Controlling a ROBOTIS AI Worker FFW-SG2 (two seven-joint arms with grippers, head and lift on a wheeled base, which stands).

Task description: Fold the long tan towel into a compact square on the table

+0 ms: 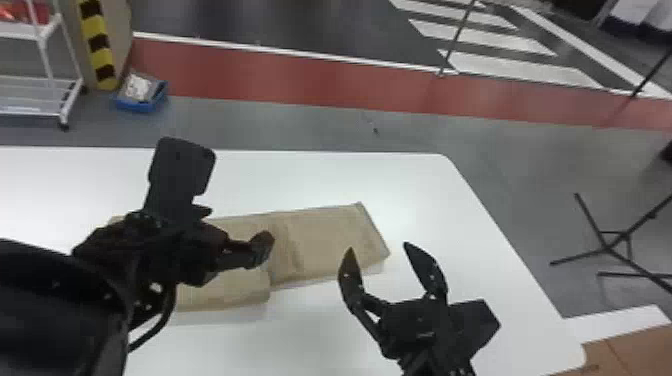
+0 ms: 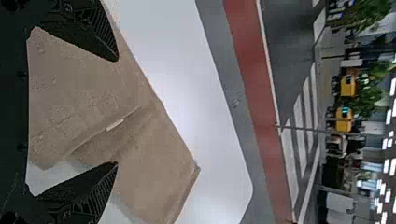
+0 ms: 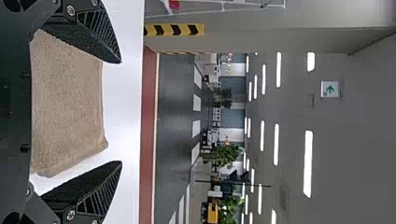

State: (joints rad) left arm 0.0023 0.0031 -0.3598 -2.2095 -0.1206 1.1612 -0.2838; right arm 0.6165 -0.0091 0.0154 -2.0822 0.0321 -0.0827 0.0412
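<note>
The jaws stand open over the towel [image 2: 79, 88].

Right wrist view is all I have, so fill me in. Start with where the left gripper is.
Observer: In the head view, the left gripper hangs over the towel.
Operator: Give me the state of its fingers.
Observer: In the left wrist view, its fingers are spread apart.
Operator: Good. Name any detail on the towel that I could steer by.
Observer: The left wrist view shows a small white label along an edge where one part of the towel overlaps another.
</note>
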